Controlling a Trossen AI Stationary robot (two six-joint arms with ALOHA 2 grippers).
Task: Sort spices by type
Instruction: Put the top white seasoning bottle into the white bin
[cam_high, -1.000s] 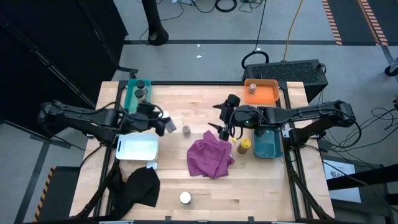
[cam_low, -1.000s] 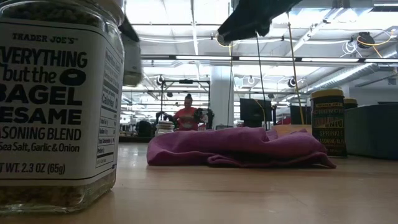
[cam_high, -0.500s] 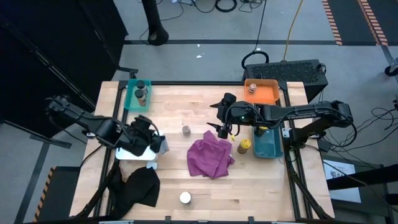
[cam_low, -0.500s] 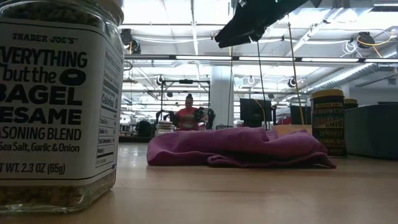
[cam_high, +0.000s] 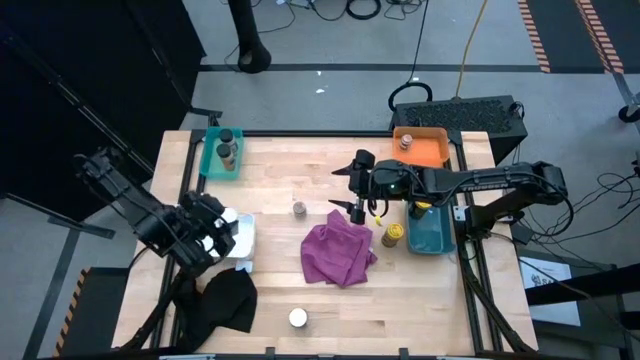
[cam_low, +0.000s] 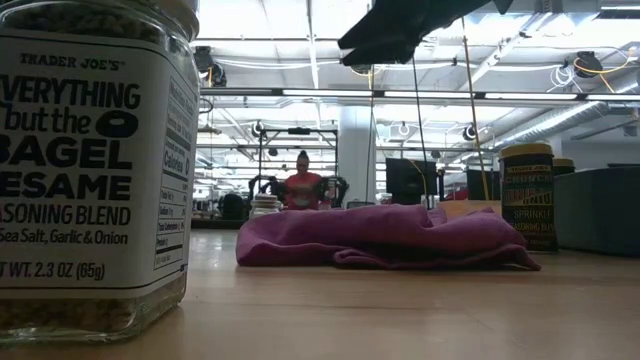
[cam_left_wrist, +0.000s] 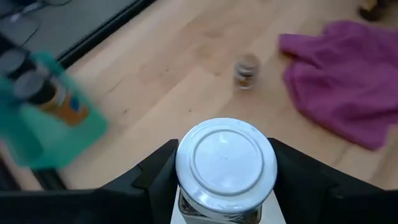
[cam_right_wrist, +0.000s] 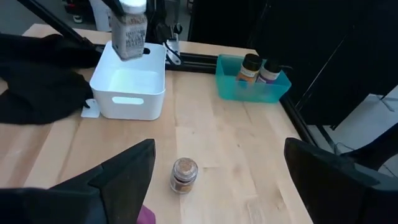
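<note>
Spice jars sit two in the teal tray (cam_high: 219, 155) and one in the orange tray (cam_high: 420, 147). Above the white bin (cam_high: 240, 238), the left gripper (cam_high: 211, 232) grips a white-lidded seasoning jar (cam_left_wrist: 226, 165). Well apart from that bin, the right gripper (cam_high: 353, 187) hangs wide open over the magenta cloth (cam_high: 338, 251).

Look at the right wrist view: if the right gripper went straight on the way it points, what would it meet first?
Probably the small brown-lidded jar standing alone on the table, lying between the open right gripper's fingers; depth is uncertain.

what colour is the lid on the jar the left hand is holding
White, on the jar in the left hand; clearest in the left wrist view.
</note>
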